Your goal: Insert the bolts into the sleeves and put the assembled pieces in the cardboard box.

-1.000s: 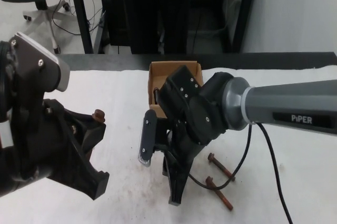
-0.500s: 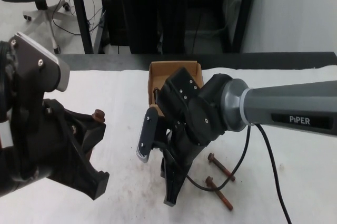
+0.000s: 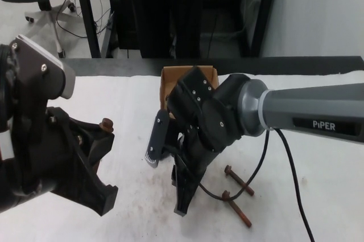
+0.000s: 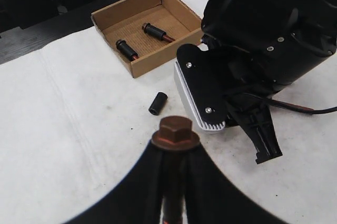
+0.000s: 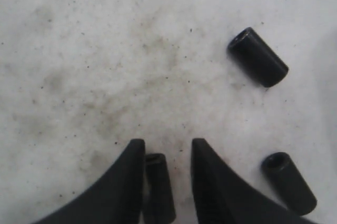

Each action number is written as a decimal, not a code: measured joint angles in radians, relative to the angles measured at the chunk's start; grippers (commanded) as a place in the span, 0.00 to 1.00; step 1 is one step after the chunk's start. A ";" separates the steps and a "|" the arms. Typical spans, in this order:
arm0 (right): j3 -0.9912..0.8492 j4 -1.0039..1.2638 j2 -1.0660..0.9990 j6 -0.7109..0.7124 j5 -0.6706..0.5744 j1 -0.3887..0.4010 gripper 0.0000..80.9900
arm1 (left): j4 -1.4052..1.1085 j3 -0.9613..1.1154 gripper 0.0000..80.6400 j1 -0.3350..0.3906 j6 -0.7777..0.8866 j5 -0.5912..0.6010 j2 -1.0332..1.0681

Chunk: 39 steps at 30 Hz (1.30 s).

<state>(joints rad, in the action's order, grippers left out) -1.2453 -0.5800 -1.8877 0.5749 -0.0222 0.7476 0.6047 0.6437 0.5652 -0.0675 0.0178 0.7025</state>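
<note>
Left jaws clamp one bolt (image 4: 175, 134), head up. Right jaws stand apart over the counter (image 5: 79, 50), one sleeve (image 5: 158, 187) between them, two more sleeves (image 5: 258, 57) (image 5: 288, 182) near. Two loose bolts (image 3: 239, 180) (image 3: 237, 210) lie nearby. The box (image 4: 163, 54) holds two assembled pieces (image 4: 126, 50) (image 4: 155, 31).

bolt (image 4: 175, 130): rusty metal | sleeve (image 5: 258, 57): matt black | cardboard box (image 4: 163, 52): plain matt | cloth (image 5: 79, 34): white, speckled

The right gripper (image 3: 166, 187) and its bulky wrist hang just in front of the cardboard box (image 3: 170, 80), barring the near approach. Front-left of the box the white cloth (image 3: 125, 105) lies open, save one loose sleeve (image 4: 157, 103). Front-right of the box, two bolts (image 3: 238, 178) and a black cable (image 3: 264, 159) clutter the way.
</note>
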 measured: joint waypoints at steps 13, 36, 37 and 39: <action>-0.002 -0.200 0.018 0.053 0.002 -0.005 0.36 | 0.000 0.000 0.00 0.000 0.000 0.000 0.000; 0.019 -0.089 0.018 0.263 -0.157 -0.081 0.36 | 0.000 0.000 0.00 0.000 0.000 0.000 0.000; 0.023 -0.091 0.018 0.263 -0.162 -0.081 0.36 | 0.000 0.000 0.00 0.000 0.000 0.000 0.000; 0.028 -0.093 0.018 0.272 -0.168 -0.081 0.36 | 0.000 0.000 0.00 0.000 0.000 0.000 0.000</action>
<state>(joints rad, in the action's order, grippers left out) -1.2173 -0.6729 -1.8702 0.8467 -0.1906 0.6666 0.6047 0.6437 0.5652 -0.0675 0.0178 0.7025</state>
